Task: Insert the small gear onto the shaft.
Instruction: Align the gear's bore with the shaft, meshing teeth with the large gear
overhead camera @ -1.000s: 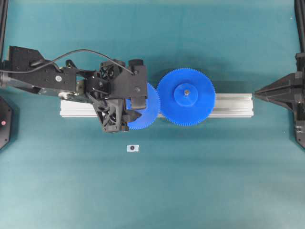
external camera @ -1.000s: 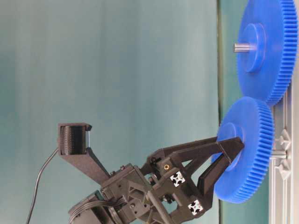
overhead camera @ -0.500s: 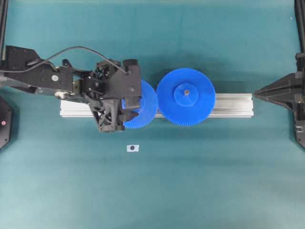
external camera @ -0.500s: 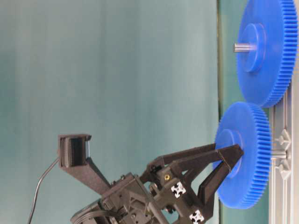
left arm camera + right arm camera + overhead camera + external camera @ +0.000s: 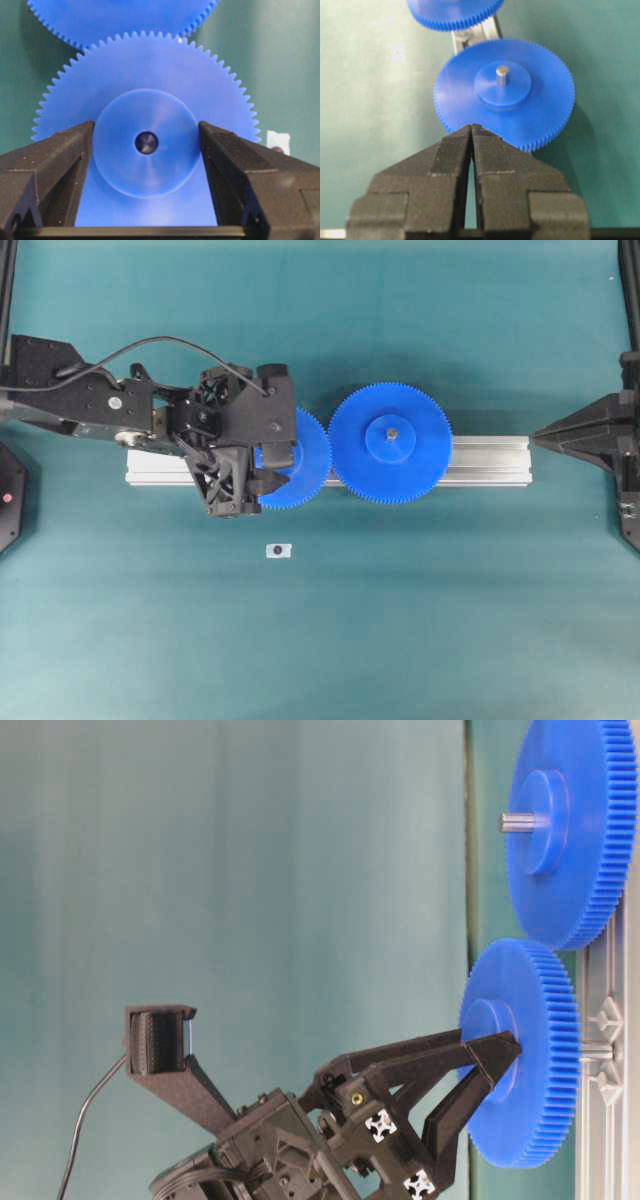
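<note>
The small gear [image 5: 300, 462] is still up off the aluminium rail [image 5: 490, 460], its teeth meeting those of the larger gear [image 5: 390, 444] just beside it. From the left wrist view, a dark round end shows inside the hub's centre hole; this looks like the tip of the shaft [image 5: 146, 143], though it is too small to be sure how far it reaches. At table level a short silvery stub shows behind the gear, between it and the rail, and the gear's face stands parallel to the larger gear's, though the gear is not seated yet. The left gripper [image 5: 146, 135] straddles the raised hub, with one finger at each side; the jaws stand wide, and from the wrist view the pads meet the hub's edges or are only just clear of them, so I cannot tell whether the grasp is held or released. The right gripper [image 5: 471, 131] waits well apart at the far end of the rail, jaws pressed together with nothing between them, looking down on the larger gear and its own pin. A small white tag [image 5: 279, 551] lies on the green surface [image 5: 450, 620] near the rail. By my judgement, the insertion itself is not done yet; what is left is to push the gear down along the shaft, then let go of the hub fully and draw the left arm clear without dragging the gear back off.
</note>
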